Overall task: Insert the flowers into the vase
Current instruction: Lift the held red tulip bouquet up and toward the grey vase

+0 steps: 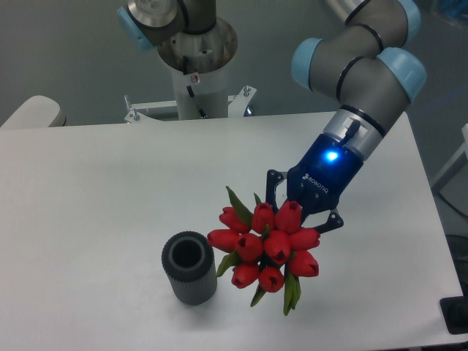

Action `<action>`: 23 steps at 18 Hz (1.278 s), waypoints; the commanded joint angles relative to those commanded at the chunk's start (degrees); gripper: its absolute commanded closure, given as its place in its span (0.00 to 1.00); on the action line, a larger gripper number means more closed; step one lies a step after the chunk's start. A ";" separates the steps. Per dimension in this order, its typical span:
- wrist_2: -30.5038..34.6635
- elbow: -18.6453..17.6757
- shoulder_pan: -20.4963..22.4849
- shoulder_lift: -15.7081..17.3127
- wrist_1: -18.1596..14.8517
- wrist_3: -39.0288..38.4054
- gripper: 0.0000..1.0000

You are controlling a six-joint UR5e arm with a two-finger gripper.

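**Tulip bunch held beside the vase, not yet in it**

The flowers (267, 248), a tight cluster of red tulip buds with green leaves poking out at the top left and bottom, hung above the white table (95, 190) just to the right of the vase (189, 268). The nearest bud on the left edge of the bunch sat close to the vase's rim, and whether the two touched could not be told from this view. The stems were hidden behind the buds. The vase, a dark grey ribbed cylinder with a thick rim, stood upright near the front edge of the table with its round opening bare.

The gripper (303, 212) reached in from the upper right, and its dark fingers (273, 184) ran down behind the blooms, closed in around the bunch so that it carried the flowers. The fingertips themselves were covered by the buds, so the exact gap between them could not be read. A blue light glowed on the gripper body. The arm (365, 58), grey with pale blue joint caps, stretched back toward its base (197, 69) mounted at the far edge of the table.
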 joint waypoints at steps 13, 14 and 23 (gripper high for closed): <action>-0.44 -0.35 0.00 0.26 1.94 -2.72 0.77; -0.53 -0.44 0.00 0.35 2.02 -2.90 0.77; -3.51 -1.32 0.00 0.09 3.96 -2.90 0.77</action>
